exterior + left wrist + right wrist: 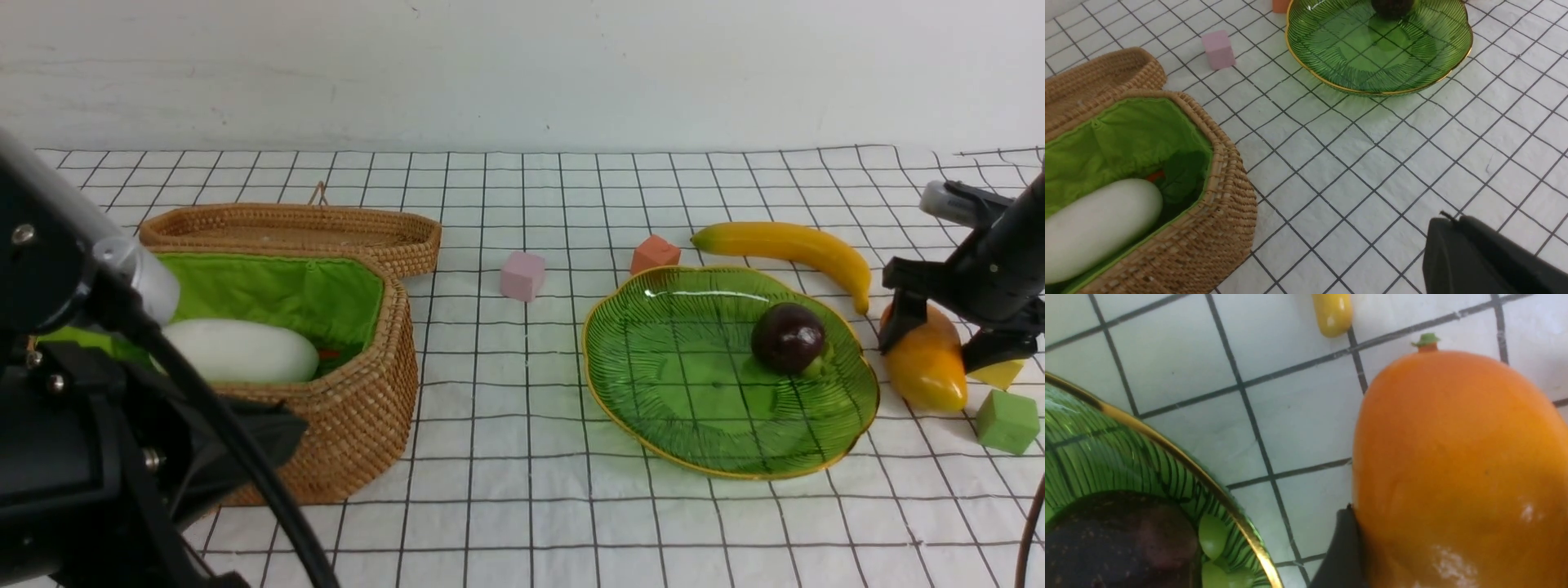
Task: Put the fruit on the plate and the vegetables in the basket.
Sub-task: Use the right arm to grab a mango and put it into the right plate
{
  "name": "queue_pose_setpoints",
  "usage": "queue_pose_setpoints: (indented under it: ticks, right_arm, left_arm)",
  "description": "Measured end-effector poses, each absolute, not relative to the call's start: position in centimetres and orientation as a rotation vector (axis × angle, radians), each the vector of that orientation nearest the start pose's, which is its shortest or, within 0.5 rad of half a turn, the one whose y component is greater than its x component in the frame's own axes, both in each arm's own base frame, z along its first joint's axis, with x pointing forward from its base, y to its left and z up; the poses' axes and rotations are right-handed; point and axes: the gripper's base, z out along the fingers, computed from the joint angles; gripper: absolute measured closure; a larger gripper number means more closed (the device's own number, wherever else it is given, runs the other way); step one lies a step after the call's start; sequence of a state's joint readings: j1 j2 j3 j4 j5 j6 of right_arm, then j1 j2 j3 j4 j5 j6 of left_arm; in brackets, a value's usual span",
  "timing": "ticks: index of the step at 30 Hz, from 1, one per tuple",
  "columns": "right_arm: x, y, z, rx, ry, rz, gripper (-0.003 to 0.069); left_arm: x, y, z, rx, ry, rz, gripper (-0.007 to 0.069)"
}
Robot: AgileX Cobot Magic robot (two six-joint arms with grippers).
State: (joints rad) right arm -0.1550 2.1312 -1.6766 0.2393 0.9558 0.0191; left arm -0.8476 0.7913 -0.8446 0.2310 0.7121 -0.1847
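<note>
Ribbed green plate (669, 359), yellow banana (792, 245), orange mango (927, 367), dark purple mangosteen (788, 336), black-gridded white cloth (522, 457)

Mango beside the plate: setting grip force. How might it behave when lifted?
The mango looks glossy and rounded, so it may slip from the right gripper. Its egg shape could roll if nudged. The plastic sheen suggests stiff and light.

Radish (245, 351) hides most of an orange piece (328, 354), perhaps carrot.

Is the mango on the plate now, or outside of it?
Outside. The mango lies on the checked cloth beside the plate, with cloth showing between it and the gold rim; only the mangosteen sits in the plate.
</note>
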Motion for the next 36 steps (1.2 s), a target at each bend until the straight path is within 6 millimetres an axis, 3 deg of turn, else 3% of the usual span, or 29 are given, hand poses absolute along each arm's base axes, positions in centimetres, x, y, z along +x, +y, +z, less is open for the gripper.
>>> queue_pose_setpoints:
  ticks: [4, 7, 9, 10, 11, 13, 15, 18, 21, 25, 28, 31, 32, 36]
  right_arm:
    - [43.6, -5.1, 20.7, 0.368, 2.826, 0.241, 0.0055]
    - [41.7, -4.2, 26.0, 0.307, 2.756, 0.235, 0.0055]
    - [40.3, -2.3, 29.5, 0.206, 2.703, 0.263, 0.0055]
    - [40.0, -1.7, 30.0, 0.180, 2.694, 0.274, 0.0055]
    - [38.9, 0.9, 31.3, 0.060, 2.669, 0.326, 0.0055]
    - [37.9, 5.4, 31.1, -0.112, 2.668, 0.410, 0.0055]
    - [37.3, 8.9, 29.5, -0.242, 2.689, 0.443, 0.0055]
    - [37.2, 12.7, 26.8, -0.383, 2.696, 0.427, 0.0055]
    - [37.7, 15.0, 24.2, -0.488, 2.688, 0.355, 0.0055]
    - [38.3, 15.4, 22.8, -0.504, 2.680, 0.325, 0.0051]
    - [38.4, 15.4, 22.9, -0.509, 2.678, 0.318, 0.0006]
    - [38.3, 15.3, 24.6, -0.519, 2.669, 0.321, -0.0022]
    - [38.2, 15.0, 26.3, -0.523, 2.661, 0.324, -0.0018]
    - [38.5, 13.6, 29.8, -0.508, 2.642, 0.315, 0.0020]
  left_arm:
    - [11.0, -10.3, 36.0, 0.794, 1.985, -0.332, 0.0638]
    - [11.1, -10.3, 36.0, 0.795, 1.981, -0.327, 0.0638]
    - [11.1, -10.3, 36.1, 0.796, 1.979, -0.325, 0.0638]
    - [11.1, -10.3, 36.1, 0.796, 1.978, -0.324, 0.0638]
    - [11.1, -10.3, 36.1, 0.796, 1.974, -0.324, 0.0638]
    - [11.1, -10.3, 36.1, 0.795, 1.972, -0.326, 0.0638]
    - [11.1, -10.3, 36.1, 0.786, 1.976, -0.331, 0.0638]
    - [11.1, -10.3, 36.1, 0.765, 1.985, -0.343, 0.0638]
    - [11.1, -10.3, 36.1, 0.753, 1.988, -0.349, 0.0638]
    - [11.1, -10.3, 36.2, 0.748, 1.982, -0.351, 0.0638]
    - [11.2, -10.3, 36.2, 0.746, 1.981, -0.352, 0.0638]
    - [11.2, -10.4, 36.3, 0.745, 1.974, -0.354, 0.0638]
    - [11.2, -10.4, 36.4, 0.745, 1.962, -0.355, 0.0638]
    - [11.3, -10.5, 36.5, 0.745, 1.941, -0.356, 0.0638]
